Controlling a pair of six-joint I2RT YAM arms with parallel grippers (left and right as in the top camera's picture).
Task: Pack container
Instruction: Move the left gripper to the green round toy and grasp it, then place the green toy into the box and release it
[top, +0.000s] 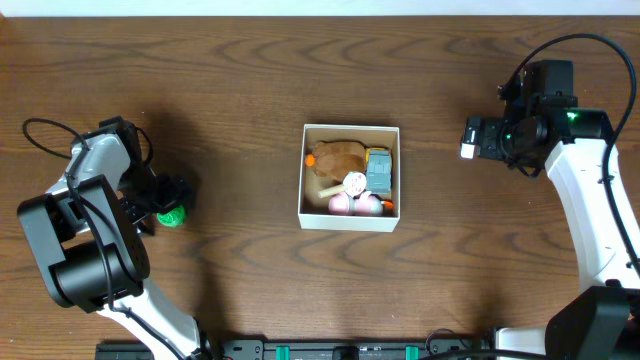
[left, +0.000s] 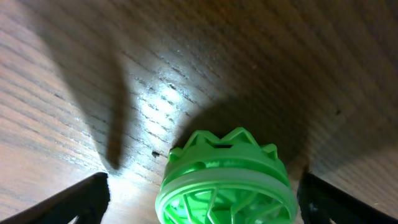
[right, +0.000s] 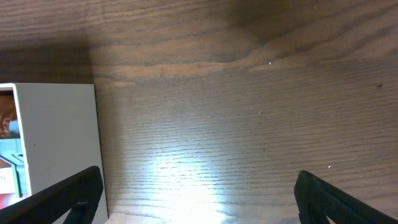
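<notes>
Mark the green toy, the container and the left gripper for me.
green toy (left: 225, 186): left wrist view, its ribbed rim.
container (top: 348, 221): overhead view, white wall nearest the robot.
left gripper (left: 205, 196): left wrist view, midway between fingertips.

No readable text, label, brand or number shows anywhere.

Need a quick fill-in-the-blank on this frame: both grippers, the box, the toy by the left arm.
1. The left gripper straddles a ___ lattice plastic toy.
2. The right gripper, over the wooden table, has its jaws ___.
3. The brown plush toy lies ___ the square white-walled cardboard box.
Missing: green; open; inside.
</notes>
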